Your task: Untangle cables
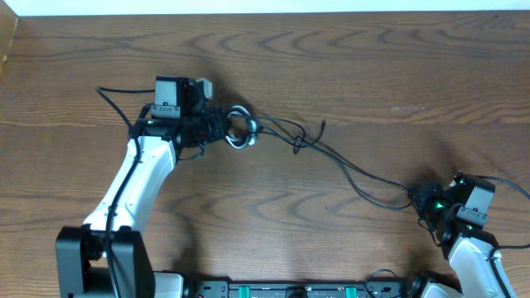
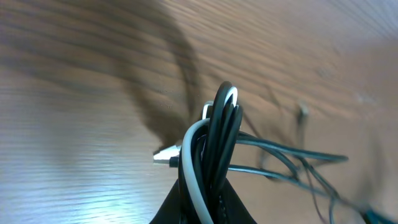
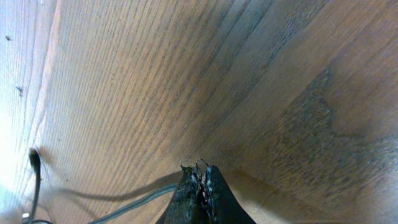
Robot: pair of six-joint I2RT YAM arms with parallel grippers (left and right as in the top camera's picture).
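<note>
Where the cables (image 1: 273,126) bunch in the left end effector (image 1: 217,129), clamped around them over the desk (image 1: 331,66), one white loop (image 2: 189,168) shows, black strands uncountable; the right end effector (image 3: 200,182) pinches one black cable (image 1: 344,164).

We count two arms, the left arm (image 1: 137,178) and right arm (image 1: 474,252), one white cable (image 2: 190,168), and seemingly two black cables (image 2: 221,137) mid-frame.

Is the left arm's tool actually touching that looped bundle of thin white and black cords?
Touching. The left wrist view shows the looped bundle of thin white and black cords pinched in the shut left tool.
</note>
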